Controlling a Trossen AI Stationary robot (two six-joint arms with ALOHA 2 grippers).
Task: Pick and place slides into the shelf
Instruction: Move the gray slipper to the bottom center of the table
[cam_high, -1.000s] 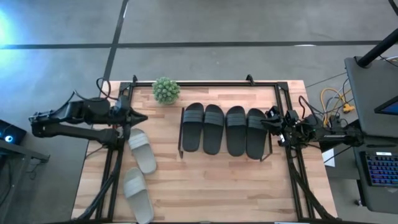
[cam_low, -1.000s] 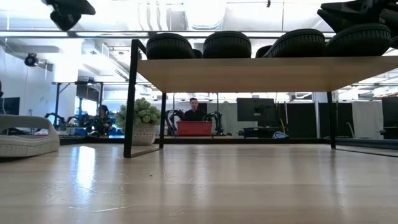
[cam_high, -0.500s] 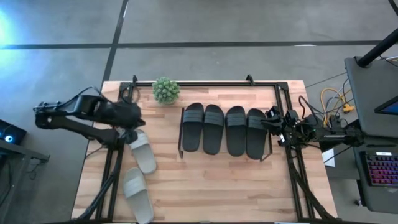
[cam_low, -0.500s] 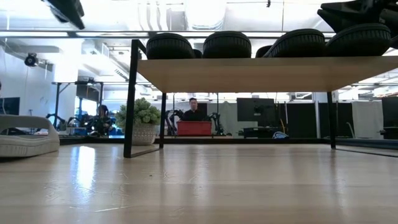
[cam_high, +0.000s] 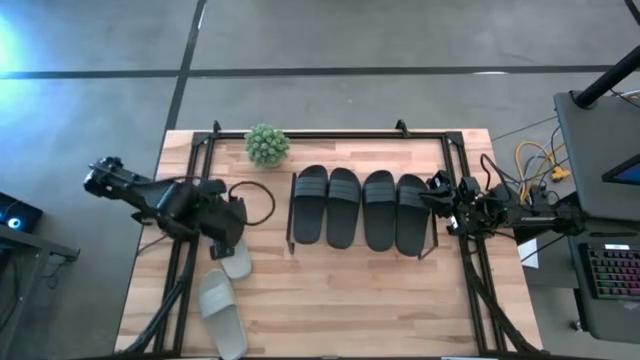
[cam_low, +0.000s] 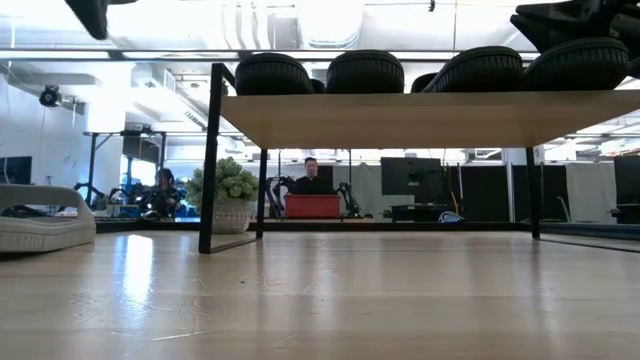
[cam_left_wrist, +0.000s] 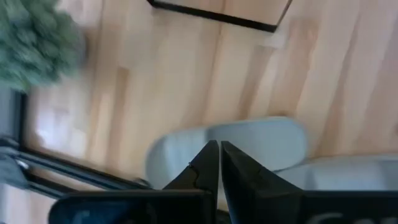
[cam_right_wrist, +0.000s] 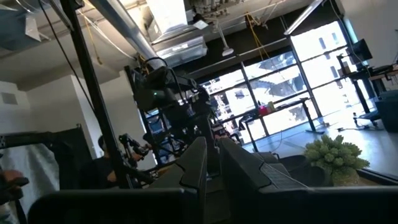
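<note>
Four black rubber slide sandals (cam_high: 360, 208) lie side by side on the pale wooden top board of the small low shelf (cam_low: 420, 118) with thin dark wire legs, which stands near the middle of the light wooden table (cam_high: 330, 300), closer to its far edge. In the low view their rounded black ends line the board's upper side. Two pale grey-beige rubber slide sandals are off the shelf, near the table's left edge: one (cam_high: 237, 260) lies just left of the shelf's near left corner, the other (cam_high: 221, 314) near the table's near left corner.

The left gripper (cam_high: 226, 232) is over the far end of the first pale sandal, its dark arm reaching in from beyond the table's left edge. In the left wrist view its two dark fingers (cam_left_wrist: 200, 167) are pressed together with only a thin slit between them, holding nothing, with the grey strap of that sandal directly behind their tips.

The right gripper (cam_high: 437, 196) sits at the shelf's right end, beside the rightmost black sandal. In the right wrist view its fingers (cam_right_wrist: 198, 158) stand a narrow gap apart; whether anything lies between them I cannot tell.

A small round green potted plant (cam_high: 267, 145) stands near the table's far edge, left of the shelf.
</note>
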